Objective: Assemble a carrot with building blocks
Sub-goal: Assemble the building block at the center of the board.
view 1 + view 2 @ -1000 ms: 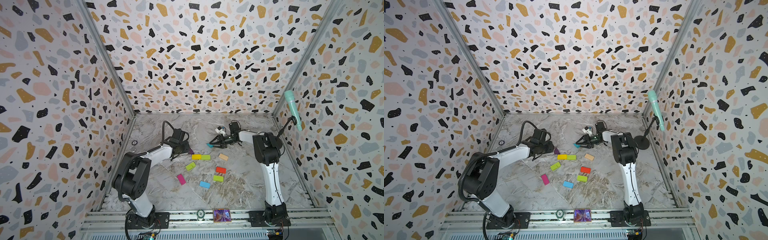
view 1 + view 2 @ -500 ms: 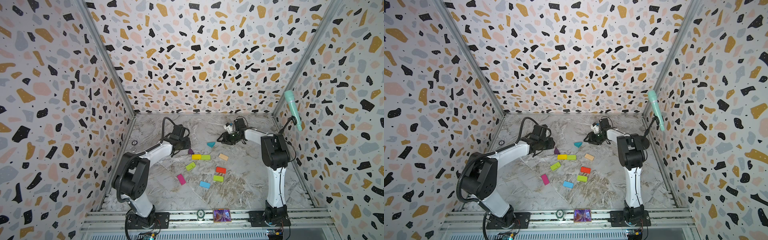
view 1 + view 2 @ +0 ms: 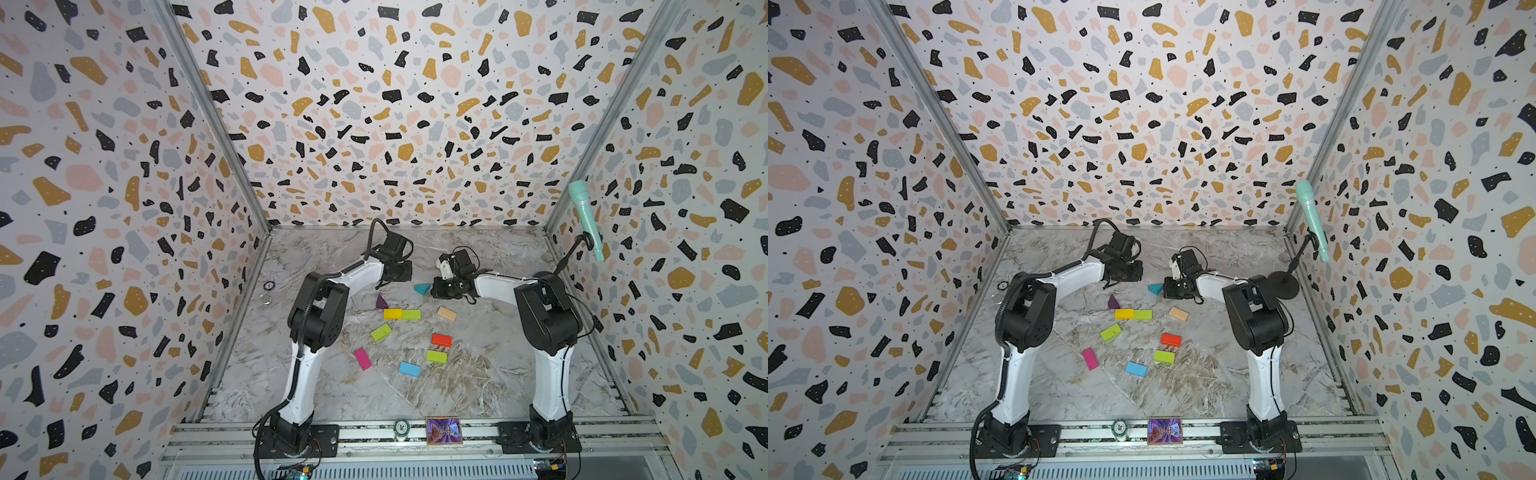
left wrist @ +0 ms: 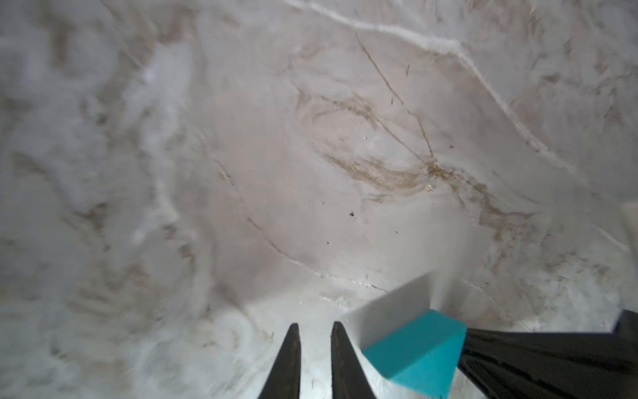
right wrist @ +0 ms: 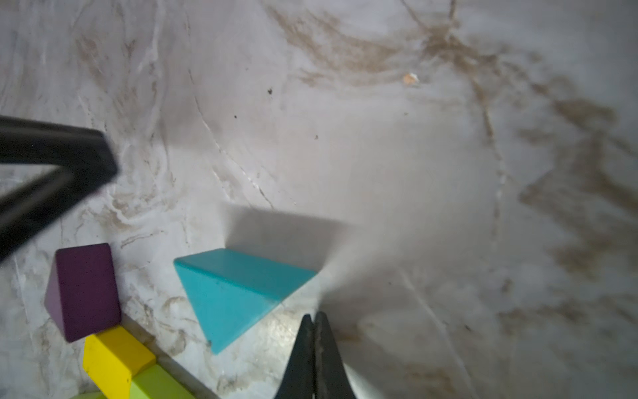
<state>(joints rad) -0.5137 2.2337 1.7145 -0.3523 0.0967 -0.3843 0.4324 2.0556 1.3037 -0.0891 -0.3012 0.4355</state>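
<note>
Seemingly marble tabletop (image 3: 478,386), terrazzo-patterned walls (image 3: 395,104)

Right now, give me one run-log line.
left end effector: slightly open, empty | right end effector: shut, empty | teal wedge: not held

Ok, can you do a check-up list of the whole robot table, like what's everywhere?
Surface: marble-look tabletop, no spills seen.
Job's things: nothing assembled yet; yellow brick touching one lime green brick, purple wedge next to them, teal wedge apart; tan brick, red brick, blue brick, magenta brick, two more lime green scattered.
Clutter: round token and picture card on the front rail; small rings near the left arm's wall.
Grippers: left gripper slightly open, empty; right gripper shut, empty, beside the teal wedge.
Cables: black cable loops over the left wrist.
Surroundings: terrazzo walls; teal microphone on a stand.
</note>
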